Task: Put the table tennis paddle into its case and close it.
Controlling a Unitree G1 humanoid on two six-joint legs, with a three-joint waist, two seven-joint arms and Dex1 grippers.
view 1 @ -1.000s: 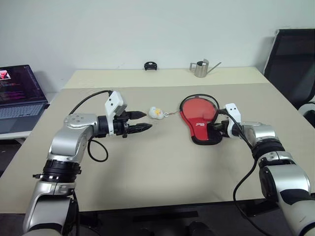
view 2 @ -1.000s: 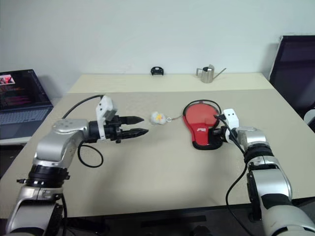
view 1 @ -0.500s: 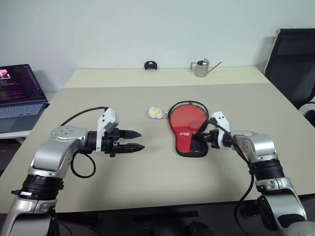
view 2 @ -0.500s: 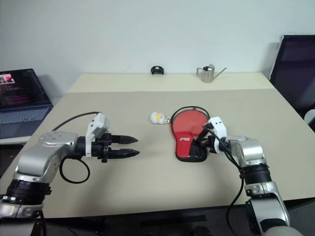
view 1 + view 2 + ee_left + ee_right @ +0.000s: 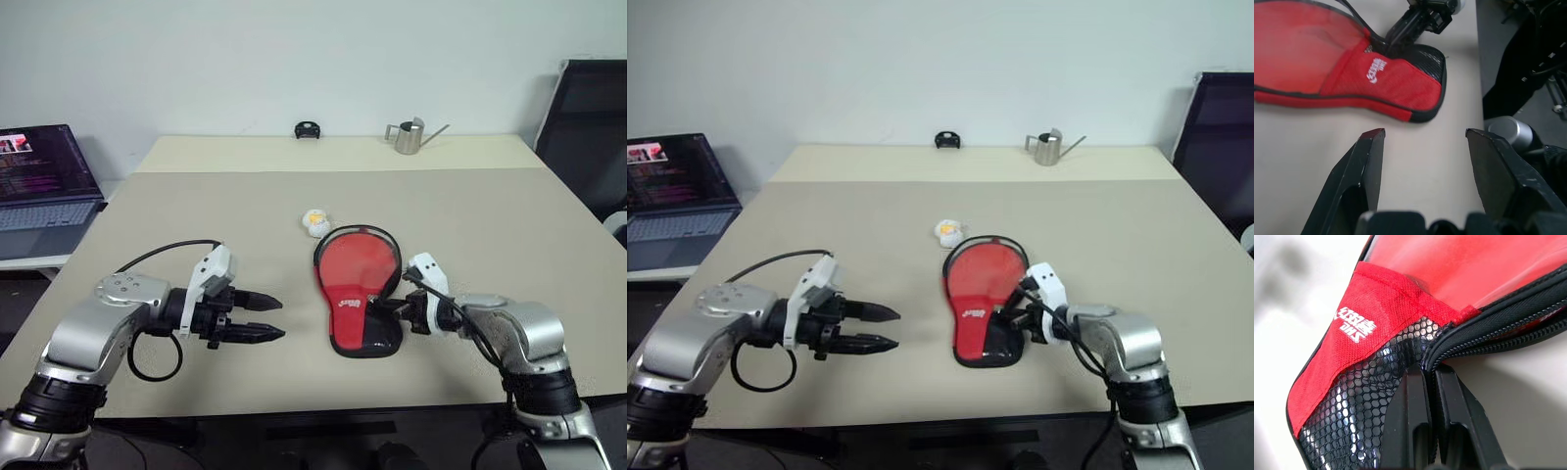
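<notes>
One case [image 5: 357,290] is lying red side up on the bench [image 5: 509,225], near its front edge. The right gripper [image 5: 392,310] is pinching the case's edge by the mesh pocket, its fingers clamped together. The left gripper [image 5: 271,319] is hovering well apart, its two fingers [image 5: 1367,161] spread. One small white-and-yellow toy [image 5: 314,221] is sitting just beyond the case.

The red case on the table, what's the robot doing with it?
The right gripper is shut on the edge of the case at its narrow handle end, by the zip. The case lies flat on the table, red side up. The left gripper hangs open beside it, holding nothing.
</notes>
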